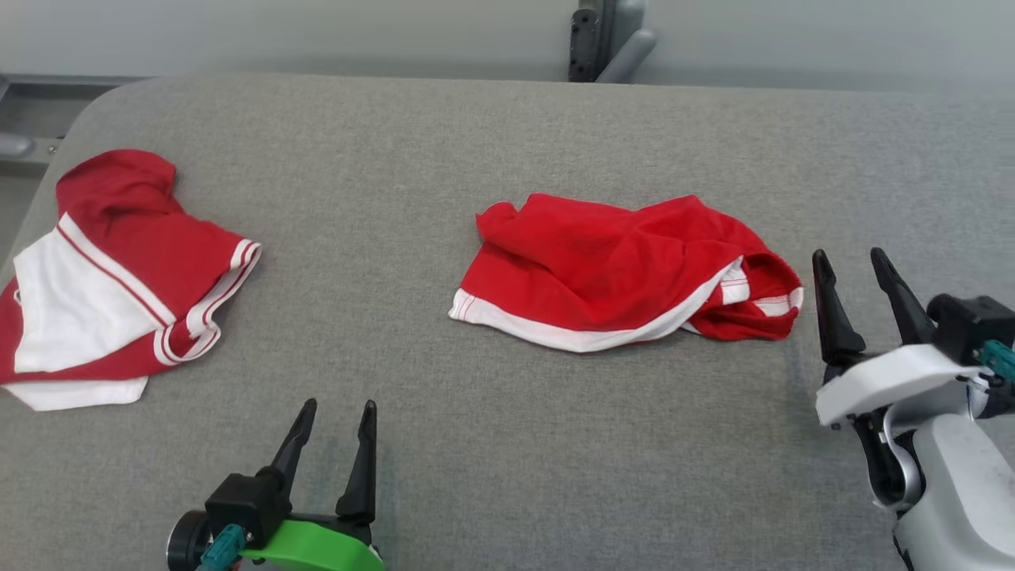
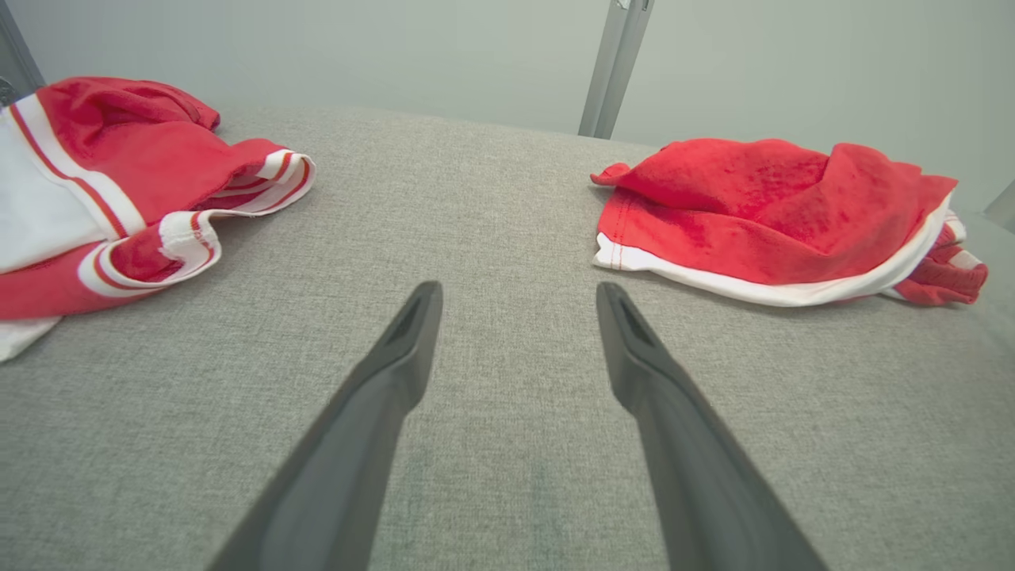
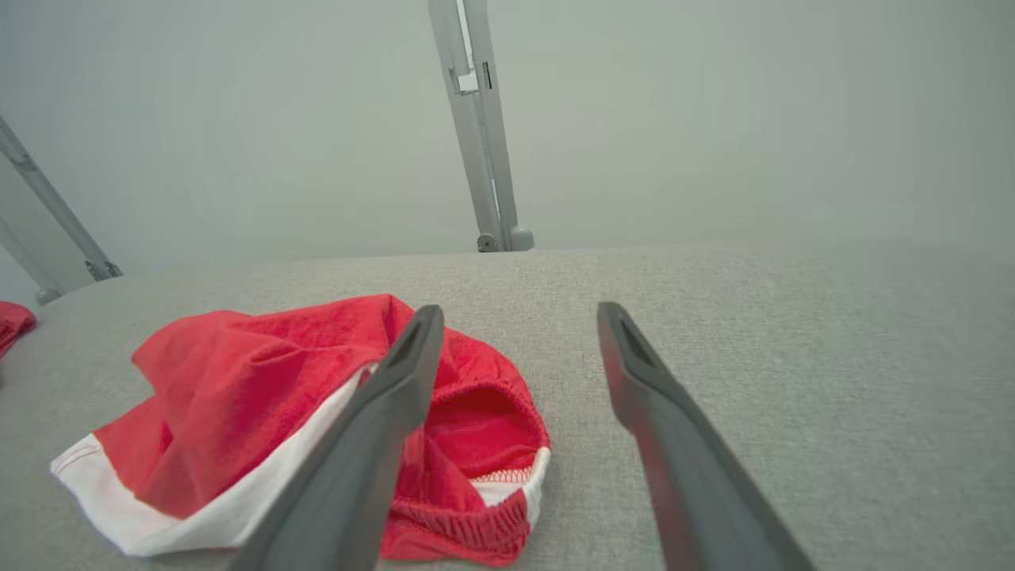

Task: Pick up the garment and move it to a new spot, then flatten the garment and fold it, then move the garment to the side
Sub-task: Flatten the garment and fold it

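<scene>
A crumpled red garment with white trim lay near the middle of a grey cloth-covered table. It was bunched into uneven folds, its white-edged hem toward the robot and a gathered, stitched opening turned to the robot's right. The right gripper stood just beside that end of the garment, its two dark fingers spread apart with nothing between them, and from the head camera it looked clear of the cloth. From the wrist camera one finger crossed in front of the garment, and whether it touched the fabric could not be told. The left gripper hovered by the near edge of the table, well apart from the garment. Its fingers were likewise parted and empty, pointing across bare grey cloth toward the gap between the two pieces of clothing. A second garment, red and white with striped edging, lay in a loose heap by the table's left edge, well apart from the first. A grey metal post rose behind the far edge of the table against a pale wall.
</scene>
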